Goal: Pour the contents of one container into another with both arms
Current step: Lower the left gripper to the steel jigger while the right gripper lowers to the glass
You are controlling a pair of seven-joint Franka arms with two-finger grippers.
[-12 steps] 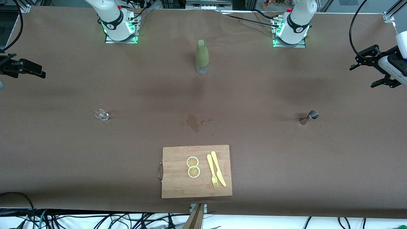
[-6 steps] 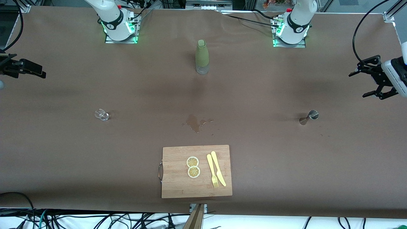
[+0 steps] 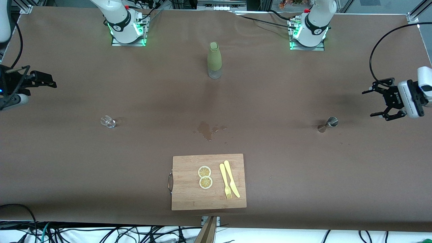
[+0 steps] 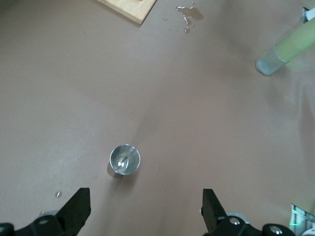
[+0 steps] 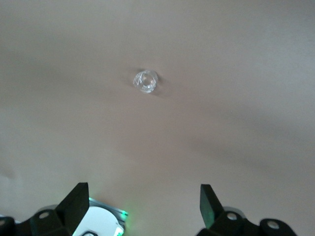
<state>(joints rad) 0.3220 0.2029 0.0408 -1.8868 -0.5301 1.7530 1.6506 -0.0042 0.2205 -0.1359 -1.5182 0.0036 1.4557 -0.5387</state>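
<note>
The tiny clear shot glass (image 3: 108,122) stands on the brown table toward the right arm's end; the right wrist view shows the shot glass (image 5: 145,80) well ahead of my open right gripper (image 5: 142,202). That right gripper (image 3: 50,81) hovers over the table's edge, apart from the glass. Toward the left arm's end the steel jigger (image 3: 328,124) stands upright. The left wrist view looks down into the jigger (image 4: 125,160), just ahead of the open left gripper (image 4: 145,212). My left gripper (image 3: 370,103) hangs in the air beside the jigger, holding nothing.
An olive-green bottle (image 3: 214,60) stands mid-table near the bases. A wet spill (image 3: 206,129) marks the centre. Nearer the front camera lies a wooden cutting board (image 3: 189,195) with two lemon slices (image 3: 205,177) and a yellow fork and knife (image 3: 229,184).
My left gripper has come down and inward toward the jigger. The right gripper has shifted slightly inward over the table. Glass and jigger have not moved.
</note>
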